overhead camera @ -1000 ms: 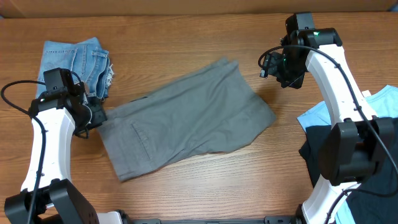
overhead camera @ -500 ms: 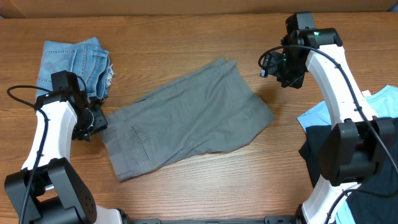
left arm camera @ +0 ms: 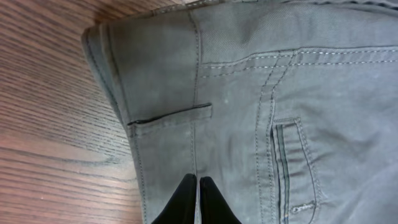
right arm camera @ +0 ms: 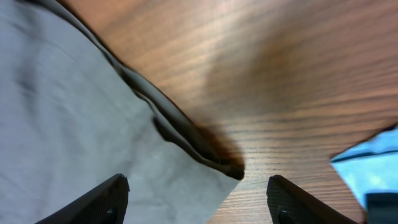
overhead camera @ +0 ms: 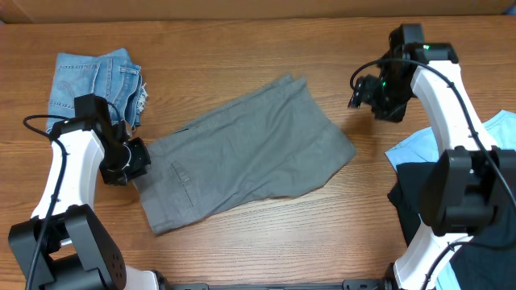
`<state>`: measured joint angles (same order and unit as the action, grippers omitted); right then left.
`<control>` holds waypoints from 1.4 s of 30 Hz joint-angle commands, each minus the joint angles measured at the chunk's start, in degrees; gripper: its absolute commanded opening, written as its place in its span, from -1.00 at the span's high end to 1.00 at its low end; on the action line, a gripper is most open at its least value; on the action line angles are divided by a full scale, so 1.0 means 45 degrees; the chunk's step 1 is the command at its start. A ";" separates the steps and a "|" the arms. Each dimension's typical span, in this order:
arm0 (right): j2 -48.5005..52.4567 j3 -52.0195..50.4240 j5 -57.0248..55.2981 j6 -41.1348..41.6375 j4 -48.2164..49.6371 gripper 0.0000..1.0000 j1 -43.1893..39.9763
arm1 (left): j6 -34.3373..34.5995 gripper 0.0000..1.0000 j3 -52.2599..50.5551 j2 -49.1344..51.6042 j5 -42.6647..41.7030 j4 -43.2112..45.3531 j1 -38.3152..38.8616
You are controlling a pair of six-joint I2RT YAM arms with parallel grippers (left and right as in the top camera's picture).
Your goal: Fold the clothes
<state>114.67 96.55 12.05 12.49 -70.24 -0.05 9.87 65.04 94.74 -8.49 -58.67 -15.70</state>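
The grey shorts (overhead camera: 242, 161) lie flat on the wooden table, doubled over, with the waistband at the lower left and the leg hems at the upper right. My left gripper (overhead camera: 133, 161) is at the waistband end. In the left wrist view its fingers (left arm camera: 198, 180) are pressed together over the waistband (left arm camera: 161, 93), near a belt loop and a back pocket. My right gripper (overhead camera: 364, 93) hovers by the hem end. In the right wrist view it is open (right arm camera: 198, 180), and the layered hem corner of the shorts (right arm camera: 74, 124) lies between its fingers.
Faded denim shorts (overhead camera: 93, 80) lie at the far left, just behind my left arm. A light-blue T-shirt (overhead camera: 500, 137) and a black garment (overhead camera: 476, 209) lie at the right edge; the T-shirt's corner also shows in the right wrist view (right arm camera: 373, 162).
My left gripper has moved right and towards the front, onto the waistband end of the grey shorts. My right gripper has shifted a little to the right. The shorts have barely moved.
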 commanded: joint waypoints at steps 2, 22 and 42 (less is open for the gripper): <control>0.0325 -0.1345 0.0049 -0.0476 0.0389 -0.50 0.0063 | -0.0345 0.88 -0.0651 -0.0151 0.0039 0.0340 0.0092; 0.0325 -0.4532 0.3803 -0.1515 0.2924 0.62 0.0068 | -0.0185 0.71 -0.3589 -0.0151 0.1360 0.3594 0.0151; -0.3162 -0.4007 0.0345 0.0539 0.0539 -0.24 -0.2137 | -0.0194 -0.91 -0.3347 -0.0151 -0.0418 0.3706 0.0146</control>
<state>106.41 76.60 11.75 15.99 -68.01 -9.87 9.04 49.80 94.52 -5.96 -41.15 -14.98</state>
